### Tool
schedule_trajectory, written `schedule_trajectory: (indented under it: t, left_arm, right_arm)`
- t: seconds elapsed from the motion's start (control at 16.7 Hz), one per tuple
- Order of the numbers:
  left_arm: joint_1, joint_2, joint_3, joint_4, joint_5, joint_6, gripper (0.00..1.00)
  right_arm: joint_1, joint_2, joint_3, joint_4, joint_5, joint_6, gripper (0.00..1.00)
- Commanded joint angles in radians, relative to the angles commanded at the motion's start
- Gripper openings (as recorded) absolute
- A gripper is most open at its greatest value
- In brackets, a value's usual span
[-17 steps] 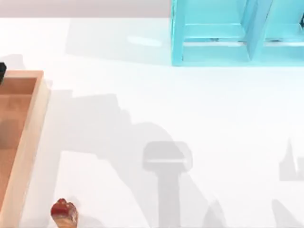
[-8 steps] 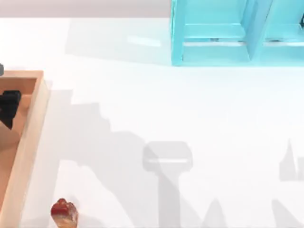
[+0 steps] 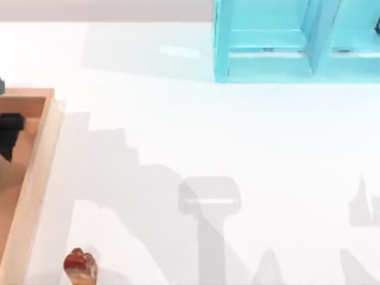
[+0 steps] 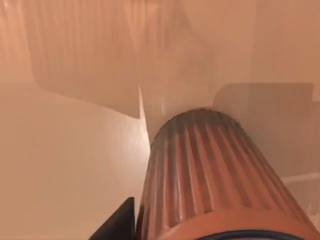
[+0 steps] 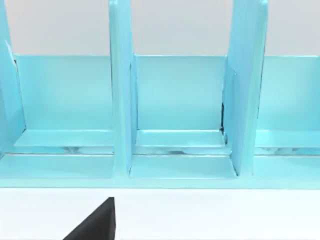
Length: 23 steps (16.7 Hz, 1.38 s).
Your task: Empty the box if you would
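The left gripper (image 3: 9,135) is inside the box (image 3: 37,172), at the left edge of the table (image 3: 208,136); I cannot tell if its fingers are apart or together. In the left wrist view a ribbed orange cylinder (image 4: 210,175) sits just in front. It may roll or slip because its side is round. The box is shallow wood with a tan rim and an orange-brown floor.

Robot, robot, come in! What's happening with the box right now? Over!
Left gripper down inside the box, right by a ribbed orange cup. Small red thing out on the table. Nothing blocking.
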Motion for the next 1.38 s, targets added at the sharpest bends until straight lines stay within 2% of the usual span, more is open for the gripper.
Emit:
schedule_trajectory:
  t: [0.54, 1.14, 1.38]
  left_arm:
    - [0.000, 0.000, 0.000, 0.000, 0.000, 0.000, 0.02]
    - [0.003, 0.001, 0.002, 0.002, -0.002, 0.001, 0.00]
    - [-0.004, -0.005, 0.114, -0.058, -0.058, -0.017, 0.00]
  right_arm:
    - [0.000, 0.000, 0.000, 0.000, 0.000, 0.000, 1.00]
    - [0.000, 0.000, 0.000, 0.000, 0.000, 0.000, 1.00]
    - [0.000, 0.000, 0.000, 0.000, 0.000, 0.000, 1.00]
